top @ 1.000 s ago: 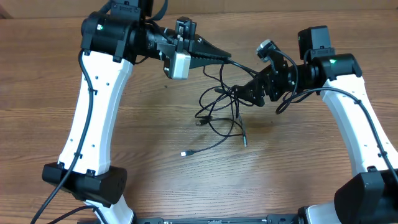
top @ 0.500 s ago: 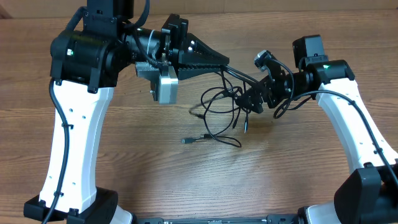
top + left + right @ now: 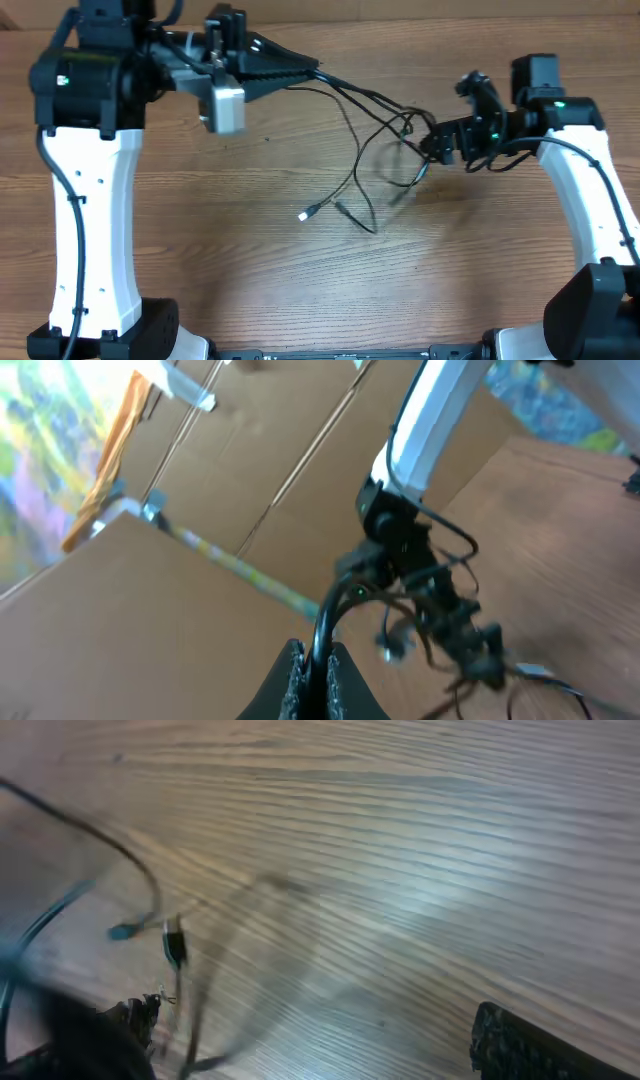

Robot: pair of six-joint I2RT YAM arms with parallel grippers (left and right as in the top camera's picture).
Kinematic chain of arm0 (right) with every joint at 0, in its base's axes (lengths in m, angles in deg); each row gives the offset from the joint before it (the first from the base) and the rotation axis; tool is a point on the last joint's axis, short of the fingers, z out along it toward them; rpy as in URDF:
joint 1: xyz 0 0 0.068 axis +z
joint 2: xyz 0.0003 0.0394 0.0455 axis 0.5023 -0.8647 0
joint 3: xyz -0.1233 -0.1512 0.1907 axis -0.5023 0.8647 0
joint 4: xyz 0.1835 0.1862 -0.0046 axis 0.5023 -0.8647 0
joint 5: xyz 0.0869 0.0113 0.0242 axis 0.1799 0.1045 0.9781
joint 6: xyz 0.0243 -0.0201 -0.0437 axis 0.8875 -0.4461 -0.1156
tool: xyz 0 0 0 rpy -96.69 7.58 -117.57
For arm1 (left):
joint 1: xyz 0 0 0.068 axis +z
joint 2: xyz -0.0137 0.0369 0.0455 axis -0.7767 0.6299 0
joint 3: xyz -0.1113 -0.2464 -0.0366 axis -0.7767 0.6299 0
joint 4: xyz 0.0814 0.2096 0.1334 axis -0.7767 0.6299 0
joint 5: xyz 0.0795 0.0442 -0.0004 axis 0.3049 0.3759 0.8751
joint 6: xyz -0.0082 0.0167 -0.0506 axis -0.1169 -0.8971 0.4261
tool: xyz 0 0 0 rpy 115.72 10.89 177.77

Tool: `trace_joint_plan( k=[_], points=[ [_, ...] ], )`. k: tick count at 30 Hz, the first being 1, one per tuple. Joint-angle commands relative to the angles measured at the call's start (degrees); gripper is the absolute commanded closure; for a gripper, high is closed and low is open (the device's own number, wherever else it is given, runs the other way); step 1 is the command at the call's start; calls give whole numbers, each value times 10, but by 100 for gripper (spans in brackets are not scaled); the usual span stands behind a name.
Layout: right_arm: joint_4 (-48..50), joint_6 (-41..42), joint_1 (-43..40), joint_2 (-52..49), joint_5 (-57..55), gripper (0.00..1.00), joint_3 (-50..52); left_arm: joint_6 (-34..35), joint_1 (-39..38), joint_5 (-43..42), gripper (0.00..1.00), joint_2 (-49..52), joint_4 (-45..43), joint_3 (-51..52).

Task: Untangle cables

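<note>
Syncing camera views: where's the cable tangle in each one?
Overhead: cable tangle centre, hanging from the left claw tip.
Left wrist: bottom centre, pinched in the claw, running up-right.
Right wrist: blurred strands, left edge.
Shared landmark: wooden table.

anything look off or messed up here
Nothing looks spilled or broken. The odd part is the cables: they are strung taut from the shut left gripper across to a knot beside the open right gripper, with loose plug ends dangling free rather than lying flat.
</note>
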Motion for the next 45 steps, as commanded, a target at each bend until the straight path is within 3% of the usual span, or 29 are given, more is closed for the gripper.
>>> trace_joint_plan(
  k=[1,18,21,26,31,35,45],
  points=[
    [-5,3,-60,-1,-15,0,3,29,42,-51,96,-38,-7,-12],
    [-5,22,-113,-1,19,0,3,38,63,-50,96,-38,-9,-12],
    [-6,22,-113,-1,19,0,3,40,64,-11,96,-38,-8,-12],
    [-7,22,-113,-1,19,0,3,65,70,18,96,-38,-21,-12],
    [-12,21,-113,-1,57,0,3,132,82,42,96,-38,-76,-12],
    [-19,15,-113,-1,70,0,3,199,82,128,96,-36,-77,-12],
    [-21,15,-113,-1,79,0,3,399,82,470,96,-19,-44,-10]
  ],
)
